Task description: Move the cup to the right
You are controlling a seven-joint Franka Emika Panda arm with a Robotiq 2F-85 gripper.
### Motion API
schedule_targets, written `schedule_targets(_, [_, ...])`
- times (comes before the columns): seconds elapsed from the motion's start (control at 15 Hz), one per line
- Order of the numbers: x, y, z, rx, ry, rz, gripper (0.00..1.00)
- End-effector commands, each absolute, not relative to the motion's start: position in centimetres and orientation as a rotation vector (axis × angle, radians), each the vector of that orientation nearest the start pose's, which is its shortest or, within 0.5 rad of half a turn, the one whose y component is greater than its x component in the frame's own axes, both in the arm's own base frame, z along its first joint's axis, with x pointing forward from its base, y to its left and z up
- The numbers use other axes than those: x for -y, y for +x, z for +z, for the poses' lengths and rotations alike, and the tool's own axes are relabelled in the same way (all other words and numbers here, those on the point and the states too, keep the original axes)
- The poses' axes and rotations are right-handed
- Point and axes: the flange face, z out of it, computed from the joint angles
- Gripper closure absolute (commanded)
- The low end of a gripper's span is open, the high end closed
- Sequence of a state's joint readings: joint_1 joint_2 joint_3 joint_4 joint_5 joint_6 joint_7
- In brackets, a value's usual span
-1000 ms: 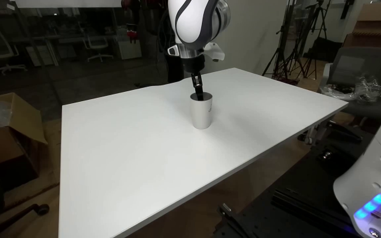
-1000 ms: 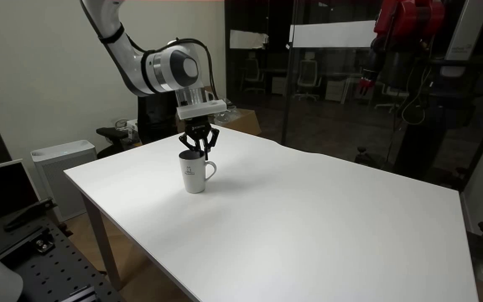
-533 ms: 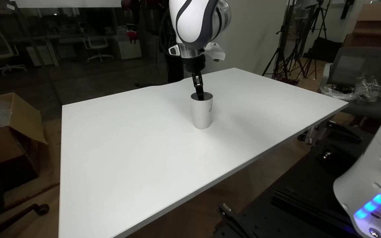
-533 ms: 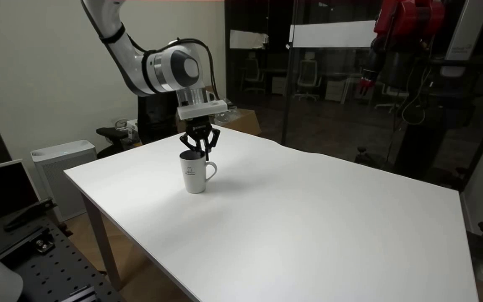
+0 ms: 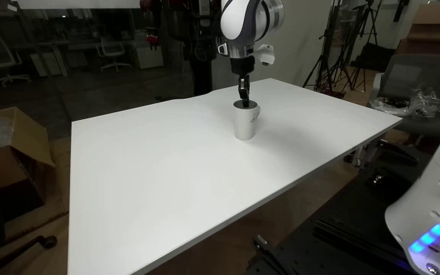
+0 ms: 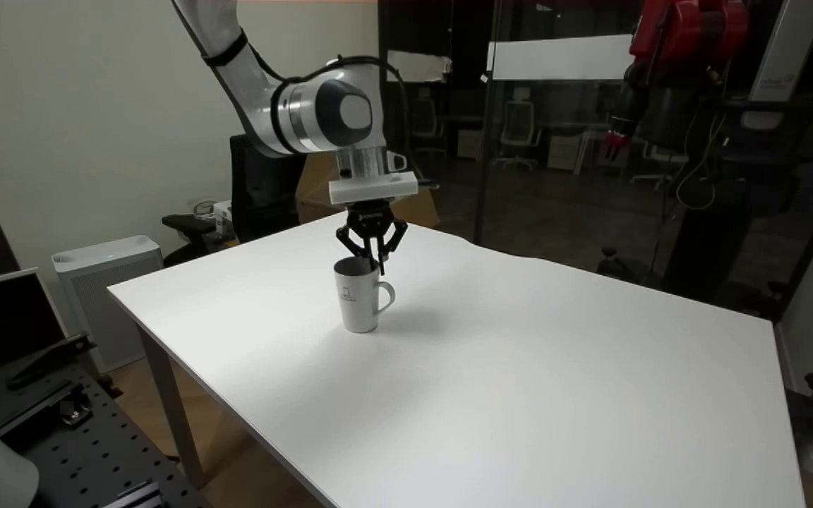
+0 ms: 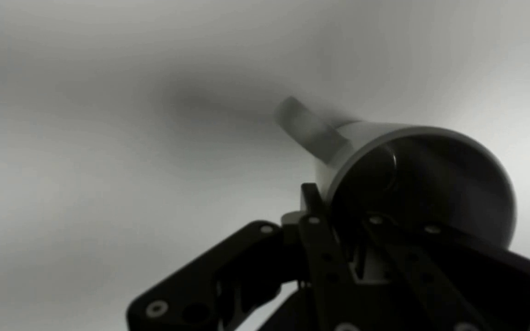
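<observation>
The cup (image 5: pixel 244 124) is a white mug with a dark inside, a small print and a handle, though the helper words differ little otherwise. It stands upright in both exterior views (image 6: pixel 358 305), at or just above the white table; a gap under it cannot be told. In the wrist view the cup (image 7: pixel 435 179) shows its dark inside, with the handle at its upper left. My gripper (image 6: pixel 377 267) points down and is shut on the cup's rim on the handle side. One fingertip is outside the wall and one inside, hidden in the dark in the wrist view (image 7: pixel 327 200).
The white table (image 5: pixel 159 172) spreads around the cup, with its edge (image 6: pixel 237 416) toward the robot base (image 5: pixel 430 214). A black perforated bench (image 6: pixel 96 437) stands beside the table. A cardboard box (image 5: pixel 13 152) and a chair (image 5: pixel 418 88) are off the table.
My gripper and the cup have moved together, to the right in both exterior views. The cup has turned slightly, so its handle now shows in both. The grip looks unchanged.
</observation>
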State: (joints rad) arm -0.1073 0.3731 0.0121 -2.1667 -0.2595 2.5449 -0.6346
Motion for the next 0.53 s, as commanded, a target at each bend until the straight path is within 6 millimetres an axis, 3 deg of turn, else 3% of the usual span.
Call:
schedule_targets(0.0, [8.8,57.3,24.2,1.017,-3.107,0.002,0.97])
schedule_targets(0.2, [12.1,57.6,25.2,0.858,-3.133,-0.044,0.97])
schedule_targets(0.47, [14.6,57.8,25.4,0.734,-3.153,-0.073,0.97])
